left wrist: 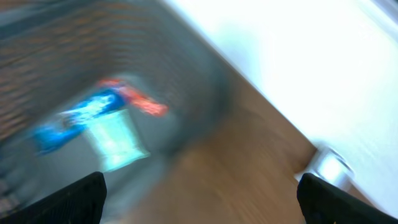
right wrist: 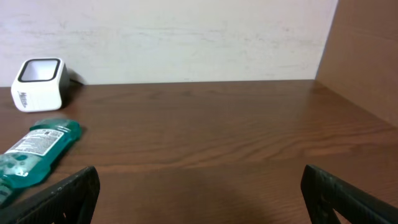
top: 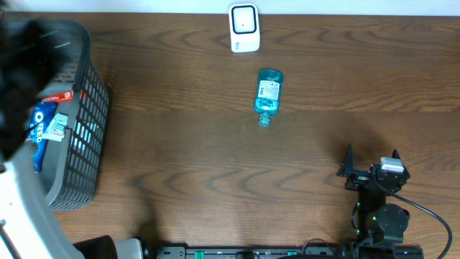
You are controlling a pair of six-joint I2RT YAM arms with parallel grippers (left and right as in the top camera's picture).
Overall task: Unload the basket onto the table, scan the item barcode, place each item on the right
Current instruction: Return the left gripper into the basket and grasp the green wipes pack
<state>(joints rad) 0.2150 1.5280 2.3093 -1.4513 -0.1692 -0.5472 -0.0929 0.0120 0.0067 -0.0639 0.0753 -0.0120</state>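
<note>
Mouthwash bottle (top: 268, 93) flat on tabletop (top: 215, 158), just in front of scanner (top: 244, 29). Long axis runs away from scanner, cap at end farthest from it. Right hand (right wrist: 199, 171) released, empty, well out from scanner to its right; bottle lies ahead-left of it. Left hand (left wrist: 202, 180) spread wide, empty, over basket (top: 90, 137) far left of scanner. Right arm judged nearer for pickup.

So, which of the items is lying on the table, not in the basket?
The teal bottle, on its side near the white scanner. The Oreo pack and other packets sit inside the grey basket.
</note>
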